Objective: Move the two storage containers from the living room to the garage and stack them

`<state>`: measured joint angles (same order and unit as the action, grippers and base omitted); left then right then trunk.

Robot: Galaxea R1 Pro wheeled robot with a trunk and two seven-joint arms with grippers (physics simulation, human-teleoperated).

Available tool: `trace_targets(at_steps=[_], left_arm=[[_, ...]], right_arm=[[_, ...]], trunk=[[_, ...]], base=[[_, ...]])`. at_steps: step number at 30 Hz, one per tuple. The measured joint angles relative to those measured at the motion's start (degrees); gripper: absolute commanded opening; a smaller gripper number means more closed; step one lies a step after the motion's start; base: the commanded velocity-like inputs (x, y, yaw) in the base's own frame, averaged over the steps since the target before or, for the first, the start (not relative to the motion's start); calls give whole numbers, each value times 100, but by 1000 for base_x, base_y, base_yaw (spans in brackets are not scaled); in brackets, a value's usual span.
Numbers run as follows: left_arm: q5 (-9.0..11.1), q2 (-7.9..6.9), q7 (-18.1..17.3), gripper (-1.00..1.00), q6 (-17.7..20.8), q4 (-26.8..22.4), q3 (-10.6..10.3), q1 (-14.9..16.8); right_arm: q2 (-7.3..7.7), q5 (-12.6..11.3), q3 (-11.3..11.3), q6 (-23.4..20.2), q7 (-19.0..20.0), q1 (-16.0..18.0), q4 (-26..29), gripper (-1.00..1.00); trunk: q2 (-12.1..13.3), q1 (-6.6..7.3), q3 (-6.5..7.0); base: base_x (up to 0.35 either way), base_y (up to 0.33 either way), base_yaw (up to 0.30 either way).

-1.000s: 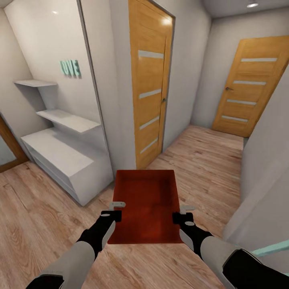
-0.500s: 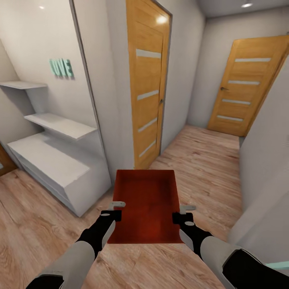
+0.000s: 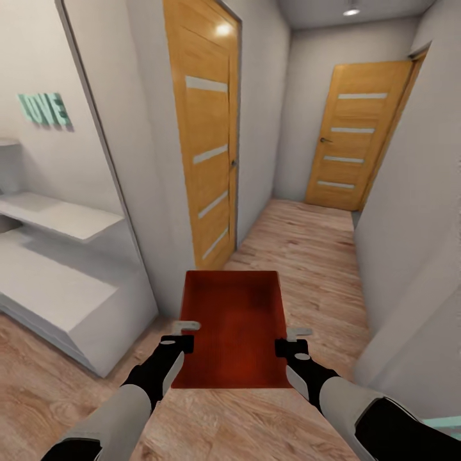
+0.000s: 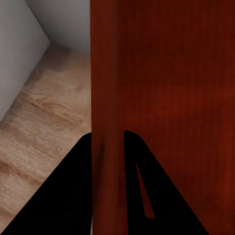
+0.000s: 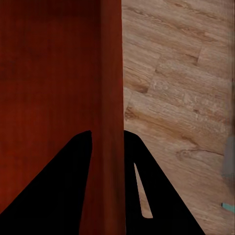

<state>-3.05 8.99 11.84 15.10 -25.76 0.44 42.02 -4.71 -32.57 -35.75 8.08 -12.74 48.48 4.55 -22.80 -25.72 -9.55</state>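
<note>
The robot is carrying one orange-red storage container (image 3: 234, 326) low in front, left gripper (image 3: 180, 338) and right gripper (image 3: 293, 342) each clamping a side wall; passing the near wooden door (image 3: 203, 134), a wall bump could be twisting it loose

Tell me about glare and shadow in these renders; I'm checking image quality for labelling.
Head view: a ceiling light glares, mirrored as a bright spot on the near orange wooden door; the orange-red rectangular storage container is unevenly lit. Wrist views: pincer fingers appear as flat black silhouettes.
</note>
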Motion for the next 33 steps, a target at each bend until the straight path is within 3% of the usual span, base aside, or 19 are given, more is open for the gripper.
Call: trace_targets(at_steps=[33], left_arm=[[14, 1, -2, -100, -26, 28, 3, 0]], right_arm=[[7, 5, -10, -7, 7, 0, 0, -100]], trunk=[[0, 0, 0]], base=[[251, 184, -283]])
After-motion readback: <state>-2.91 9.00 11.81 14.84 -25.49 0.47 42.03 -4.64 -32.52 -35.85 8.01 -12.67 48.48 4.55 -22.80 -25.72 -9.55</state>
